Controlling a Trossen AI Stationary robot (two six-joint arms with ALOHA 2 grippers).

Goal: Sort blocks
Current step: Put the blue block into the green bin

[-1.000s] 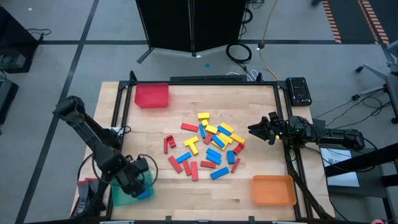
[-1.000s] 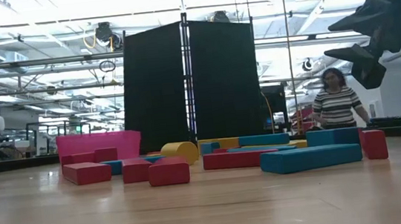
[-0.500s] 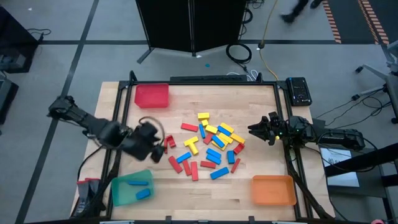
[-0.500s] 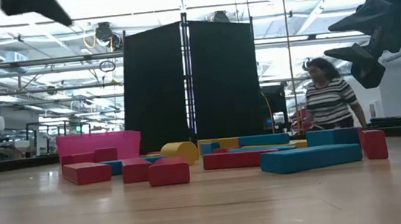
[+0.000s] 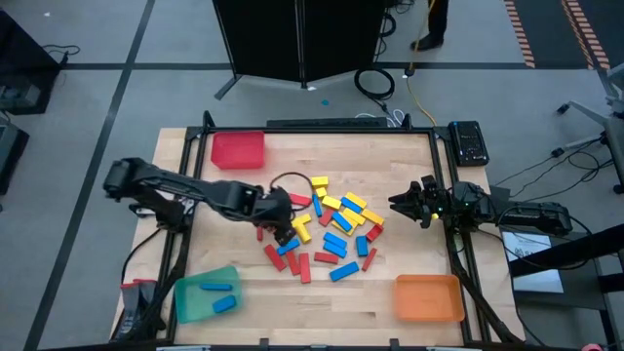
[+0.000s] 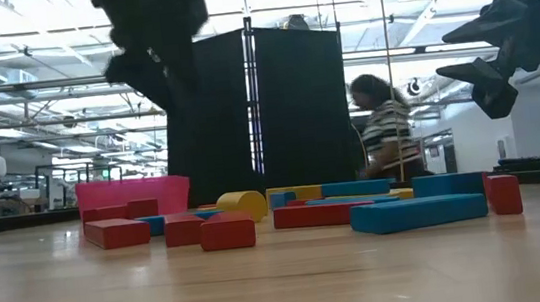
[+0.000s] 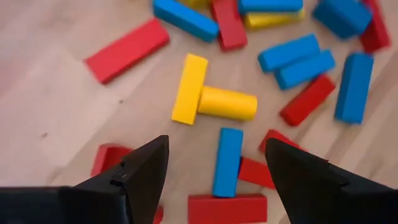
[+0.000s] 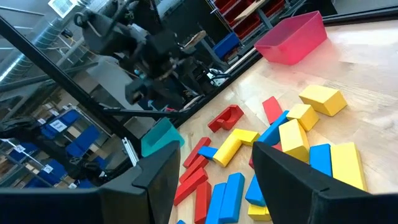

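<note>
The blocks [image 5: 327,234], small red, blue and yellow bars, lie scattered on the wooden table's middle. My left gripper [image 5: 285,232] hangs open above the pile's left part, pointing steeply down. In the left wrist view its fingers [image 7: 216,171] stand apart above a blue block [image 7: 229,160] that lies flat on the table, and they touch nothing. Beyond it lie a yellow bar [image 7: 189,87] and a yellow cylinder [image 7: 227,102]. My right gripper [image 5: 395,205] waits open at the table's right edge, level, pointing at the pile [image 8: 292,140].
A green tray [image 5: 207,294] holding two blue blocks stands at the near left. A red tray [image 5: 238,149] is at the far left and an orange tray [image 5: 427,297] at the near right. A person [image 6: 383,124] walks in the room behind the table.
My left gripper has swung from above the green tray at the near left toward the table's far and right sides. It now hangs over the left part of the block pile, and its fingers have stayed open. The blocks have not moved.
</note>
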